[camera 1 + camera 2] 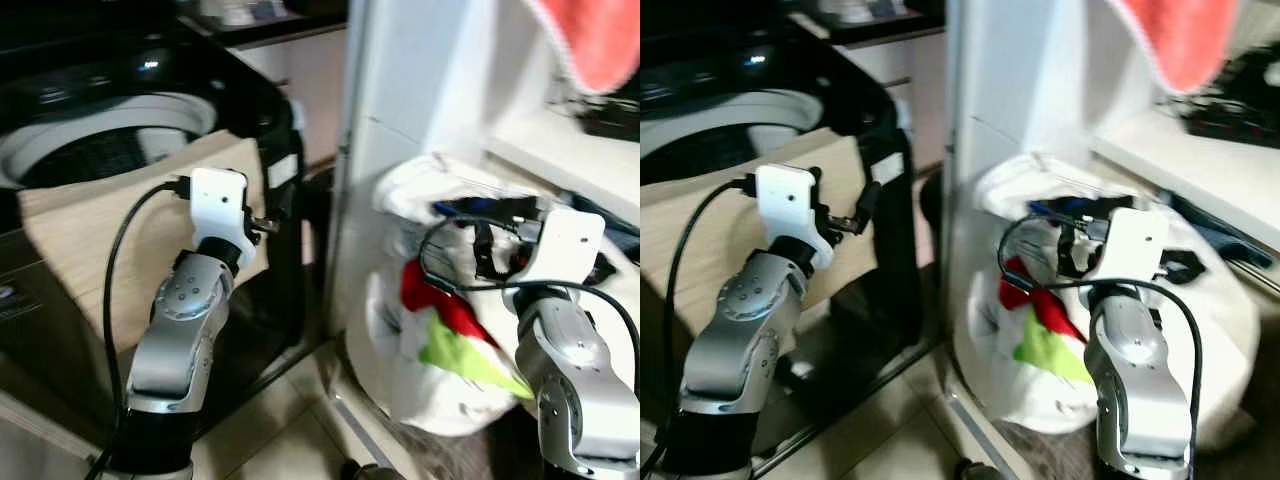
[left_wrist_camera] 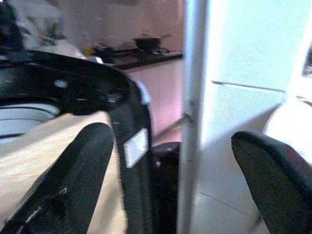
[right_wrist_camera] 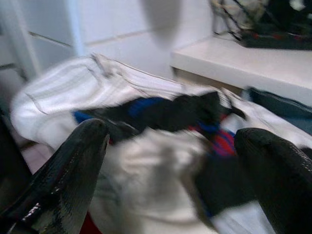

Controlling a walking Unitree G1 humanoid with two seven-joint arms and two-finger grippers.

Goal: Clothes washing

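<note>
Head views: black top-loading washing machine (image 1: 60,120) at the robot's left, lid up, pale drum ring (image 1: 110,125) exposed. Beige cloth (image 1: 100,250) draped over the machine's front rim, hanging down its face. Left gripper (image 1: 262,226) raised in front of that cloth, near the machine's right corner; black cable looping to its white wrist housing. White wall panel (image 1: 400,150) stands between machine and laundry. White laundry bag (image 1: 440,390) on the floor at the robot's right, open-topped, red and green print on its side, dark and blue clothes (image 1: 1060,215) heaped at its mouth. Right gripper (image 1: 490,250) held just above the bag's opening. Pink-red towel (image 1: 595,40) hangs at the upper right, above a white shelf (image 1: 560,150).

Left wrist view: two black fingers (image 2: 73,175) spread wide, nothing between them; beige cloth behind one finger, machine's black corner and white panel beyond.

Right wrist view: fingers (image 3: 63,170) spread wide apart, empty; aimed at the bag's contents, black and blue garments (image 3: 165,112) on white fabric, blurred. White shelf edge behind
</note>
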